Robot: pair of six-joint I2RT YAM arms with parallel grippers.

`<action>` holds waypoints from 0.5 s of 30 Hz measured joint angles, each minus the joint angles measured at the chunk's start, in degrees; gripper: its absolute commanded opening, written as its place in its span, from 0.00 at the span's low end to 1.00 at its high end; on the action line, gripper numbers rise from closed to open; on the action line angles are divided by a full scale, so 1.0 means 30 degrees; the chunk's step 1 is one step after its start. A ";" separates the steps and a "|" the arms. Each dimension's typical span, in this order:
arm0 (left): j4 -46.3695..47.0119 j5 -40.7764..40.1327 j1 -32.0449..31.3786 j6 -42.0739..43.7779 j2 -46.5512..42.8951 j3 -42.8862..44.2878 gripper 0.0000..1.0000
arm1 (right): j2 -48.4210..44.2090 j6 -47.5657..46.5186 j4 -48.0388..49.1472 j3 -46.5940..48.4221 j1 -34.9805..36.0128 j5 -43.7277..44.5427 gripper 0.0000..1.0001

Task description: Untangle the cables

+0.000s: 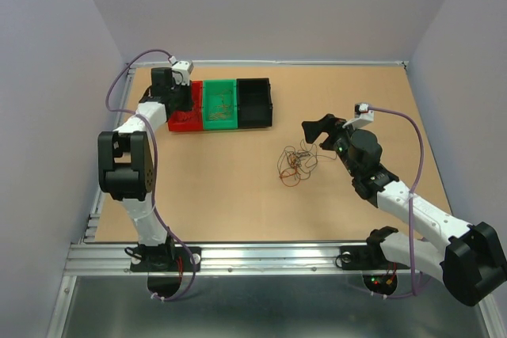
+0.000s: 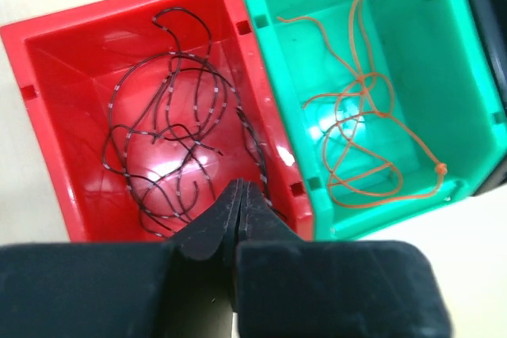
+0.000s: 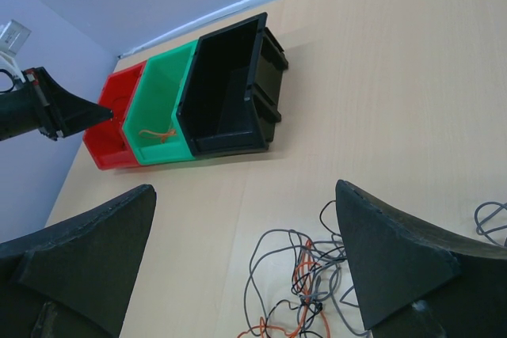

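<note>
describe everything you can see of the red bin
The red bin is a glossy, open-topped plastic box with small notches in its rim. It stands upright on the tan table, leftmost of a row of three, its side against the green bin. Inside lies a loose coil of thin dark wire with pale flecks. The left gripper, fingers together, hangs over its near edge; contact cannot be told.

Materials and finish: bins, table, rig.
Glossy smooth plastic on red bin (image 2: 63, 116) and green bin (image 2: 428, 53), bright glare on both floors; black bin (image 3: 230, 85) plastic too, duller sheen. Left fingers (image 2: 214, 231) matt black, faintly grainy. Table (image 1: 238, 195) matt, smooth, tan wood-look. Rail (image 1: 261, 257) bare brushed metal. Cables (image 1: 295, 164) smooth-sheathed, finish too fine to judge.
</note>
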 measured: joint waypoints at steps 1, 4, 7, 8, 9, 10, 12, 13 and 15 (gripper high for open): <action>-0.0007 -0.0102 0.0000 0.0058 0.0255 0.0211 0.00 | 0.0000 0.0000 0.0000 0.0000 0.0000 0.0000 1.00; -0.0058 -0.0561 -0.0007 0.0080 0.0816 0.0648 0.00 | 0.0007 -0.0007 0.0007 0.0000 0.0000 -0.0007 1.00; -0.0124 -0.1035 0.0000 0.0080 0.1078 0.0692 0.00 | 0.0007 -0.0022 0.0000 0.0000 0.0000 -0.0015 1.00; -0.0146 -0.1413 0.0000 0.0087 0.1137 0.0699 0.00 | 0.0007 -0.0051 0.0000 0.0000 0.0000 -0.0015 1.00; -0.0153 -0.1698 0.0000 0.0087 0.1253 0.0736 0.00 | 0.0007 -0.0066 0.0007 0.0000 0.0000 -0.0015 1.00; -0.0175 -0.1953 -0.0007 0.0095 0.1333 0.0780 0.00 | 0.0007 -0.0066 0.0000 0.0000 0.0000 -0.0015 1.00; -0.0182 -0.2696 -0.0007 0.0153 0.1705 0.1042 0.00 | 0.0015 -0.0073 0.0000 0.0000 0.0000 -0.0029 1.00; -0.0262 -0.3155 0.0000 0.0204 0.2164 0.1399 0.00 | 0.0015 -0.0080 0.0007 0.0000 0.0000 -0.0036 1.00; -0.0364 -0.3825 -0.0044 0.0226 0.2805 0.1894 0.00 | 0.0015 -0.0087 0.0000 0.0000 0.0000 -0.0073 1.00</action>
